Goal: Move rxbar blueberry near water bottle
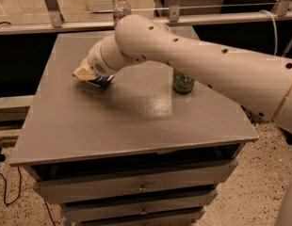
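My gripper (85,74) is over the left part of the grey table (136,121), at the end of the big white arm that reaches in from the right. It is shut on the rxbar blueberry (101,82), a dark-blue wrapper with pale print that shows just under the gripper's right side, close to the tabletop. The water bottle (121,7), clear with a pale label band, stands at the table's far edge, partly hidden behind the arm's elbow. The bar is well short of the bottle, to its front left.
A green soda can (183,82) stands right of centre, partly hidden under the arm. A metal rail (52,25) runs behind the table's far edge. Drawers (136,185) sit below the tabletop.
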{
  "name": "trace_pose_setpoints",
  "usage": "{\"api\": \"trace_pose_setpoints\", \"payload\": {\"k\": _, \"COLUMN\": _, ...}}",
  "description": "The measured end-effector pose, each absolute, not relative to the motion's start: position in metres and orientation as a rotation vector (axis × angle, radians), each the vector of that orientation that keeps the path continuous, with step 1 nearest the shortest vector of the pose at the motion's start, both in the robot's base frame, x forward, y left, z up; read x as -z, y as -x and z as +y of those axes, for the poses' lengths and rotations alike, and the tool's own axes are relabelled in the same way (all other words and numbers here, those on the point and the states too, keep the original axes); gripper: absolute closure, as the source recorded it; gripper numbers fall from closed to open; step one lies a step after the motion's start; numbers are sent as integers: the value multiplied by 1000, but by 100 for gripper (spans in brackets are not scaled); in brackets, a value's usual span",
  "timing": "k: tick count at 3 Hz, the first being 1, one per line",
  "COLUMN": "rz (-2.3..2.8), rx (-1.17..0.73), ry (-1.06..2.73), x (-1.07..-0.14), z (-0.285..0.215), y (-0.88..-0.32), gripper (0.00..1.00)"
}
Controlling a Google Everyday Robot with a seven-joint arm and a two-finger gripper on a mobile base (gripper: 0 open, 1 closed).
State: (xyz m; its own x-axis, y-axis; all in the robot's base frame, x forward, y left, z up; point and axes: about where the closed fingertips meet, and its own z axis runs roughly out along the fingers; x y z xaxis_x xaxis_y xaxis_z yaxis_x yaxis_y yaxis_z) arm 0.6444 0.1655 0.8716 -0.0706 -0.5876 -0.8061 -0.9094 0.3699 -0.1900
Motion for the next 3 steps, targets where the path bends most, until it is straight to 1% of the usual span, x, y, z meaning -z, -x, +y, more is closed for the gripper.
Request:
{"api": "trace_pose_setpoints", "payload": {"k": 2, "rz": 1738, "rx": -279, "ry": 1308, "x": -887, "z": 130, "y": -728, "gripper": 100}}
{"api": "trace_pose_setpoints", "payload": {"k": 3, "rz": 1742, "rx": -200, "ry": 1293, "x": -883, "z": 117, "y": -758, "gripper": 100}}
